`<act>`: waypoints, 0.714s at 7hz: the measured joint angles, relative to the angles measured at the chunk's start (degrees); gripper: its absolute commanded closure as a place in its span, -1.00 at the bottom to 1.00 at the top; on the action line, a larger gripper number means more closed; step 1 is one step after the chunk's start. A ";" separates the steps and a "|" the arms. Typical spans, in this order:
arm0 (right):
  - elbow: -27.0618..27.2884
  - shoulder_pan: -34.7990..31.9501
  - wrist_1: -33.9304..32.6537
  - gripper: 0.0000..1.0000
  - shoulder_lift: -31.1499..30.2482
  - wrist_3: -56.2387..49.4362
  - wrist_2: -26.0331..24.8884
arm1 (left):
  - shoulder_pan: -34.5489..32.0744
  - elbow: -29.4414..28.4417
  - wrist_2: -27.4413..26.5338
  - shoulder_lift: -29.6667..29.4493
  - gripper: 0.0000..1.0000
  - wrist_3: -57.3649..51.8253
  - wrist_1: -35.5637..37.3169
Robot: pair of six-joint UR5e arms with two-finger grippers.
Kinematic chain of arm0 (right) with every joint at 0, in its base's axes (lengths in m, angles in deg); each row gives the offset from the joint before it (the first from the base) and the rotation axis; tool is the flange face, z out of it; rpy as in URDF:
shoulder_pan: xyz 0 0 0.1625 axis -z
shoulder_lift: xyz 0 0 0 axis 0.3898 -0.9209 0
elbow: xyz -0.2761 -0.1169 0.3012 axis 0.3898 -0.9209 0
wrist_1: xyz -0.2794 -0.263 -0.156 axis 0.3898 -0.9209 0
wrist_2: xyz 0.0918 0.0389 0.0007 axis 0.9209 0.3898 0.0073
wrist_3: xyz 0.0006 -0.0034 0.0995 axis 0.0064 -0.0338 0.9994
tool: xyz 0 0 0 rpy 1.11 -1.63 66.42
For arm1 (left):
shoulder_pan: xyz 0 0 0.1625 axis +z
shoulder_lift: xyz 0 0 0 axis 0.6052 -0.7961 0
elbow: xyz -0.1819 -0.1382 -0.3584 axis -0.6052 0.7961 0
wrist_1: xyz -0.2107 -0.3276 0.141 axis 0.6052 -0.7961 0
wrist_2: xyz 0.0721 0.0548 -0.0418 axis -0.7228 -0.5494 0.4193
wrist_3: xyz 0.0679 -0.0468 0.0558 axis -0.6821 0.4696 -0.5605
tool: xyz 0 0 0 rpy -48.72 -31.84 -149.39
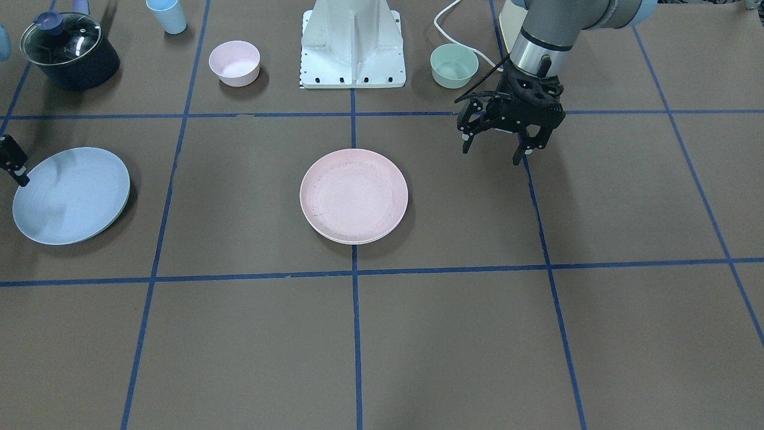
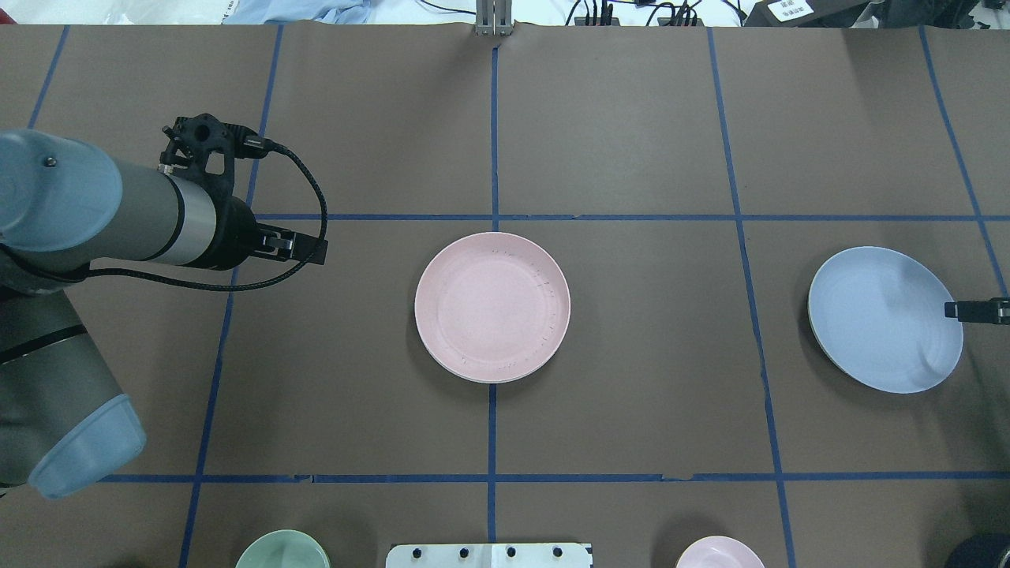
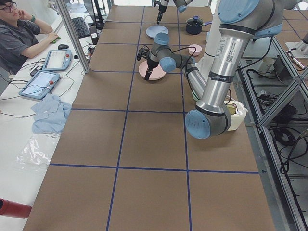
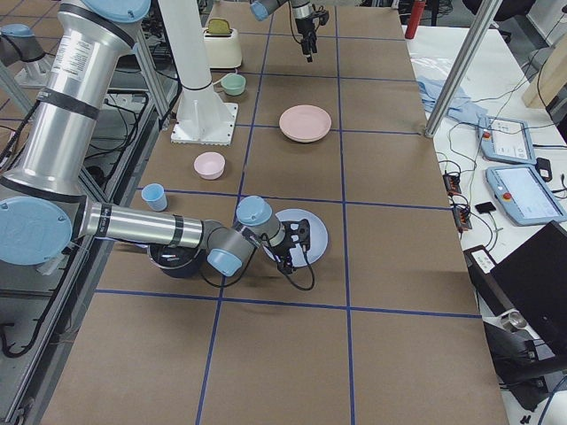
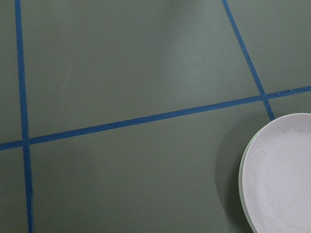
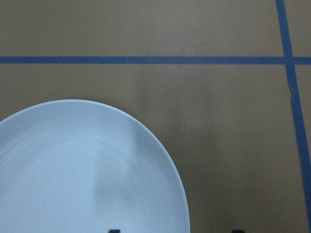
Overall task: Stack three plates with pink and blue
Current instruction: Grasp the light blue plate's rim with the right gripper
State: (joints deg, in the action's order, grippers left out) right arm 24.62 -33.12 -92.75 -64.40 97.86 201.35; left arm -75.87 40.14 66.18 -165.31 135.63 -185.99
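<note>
The pale pink plate (image 1: 354,196) lies at the table's centre, with a cream-white rim (image 1: 352,241) showing under its near edge. The light blue plate (image 1: 70,194) lies apart, on my right side (image 2: 885,319). My right gripper (image 1: 13,162) is at the blue plate's outer rim. In the right wrist view its two dark fingertips (image 6: 113,231) stand wide apart, one over the blue plate (image 6: 82,170) and one beyond its edge, so it is open. My left gripper (image 1: 492,155) is open and empty, hanging above the table beside the pink plate (image 5: 282,174).
Along the robot's side stand a dark pot with a glass lid (image 1: 68,51), a light blue cup (image 1: 167,15), a small pink bowl (image 1: 234,63), the white robot base (image 1: 352,54) and a mint-green bowl (image 1: 454,65). A toaster (image 4: 223,44) sits by the mint-green bowl.
</note>
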 measured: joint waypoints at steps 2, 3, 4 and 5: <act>-3.25 1.72 4.31 0.69 0.01 1.17 -0.46 | -0.04 -0.07 -0.02 0.06 -1.00 0.18 -0.05; -3.75 2.21 4.80 1.00 0.01 1.28 -0.49 | -0.04 -0.07 0.00 0.06 -1.00 0.41 -0.05; -4.08 2.50 4.96 1.00 0.01 1.37 -0.55 | -0.04 -0.06 0.01 0.07 -1.00 0.60 -0.06; -4.38 2.65 5.02 1.00 0.05 1.43 -0.60 | -0.04 -0.05 0.02 0.10 -1.00 0.70 -0.06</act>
State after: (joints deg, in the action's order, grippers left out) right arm 20.24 -30.47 -87.74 -64.35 99.29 200.75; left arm -75.91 40.09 66.20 -165.21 136.34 -186.04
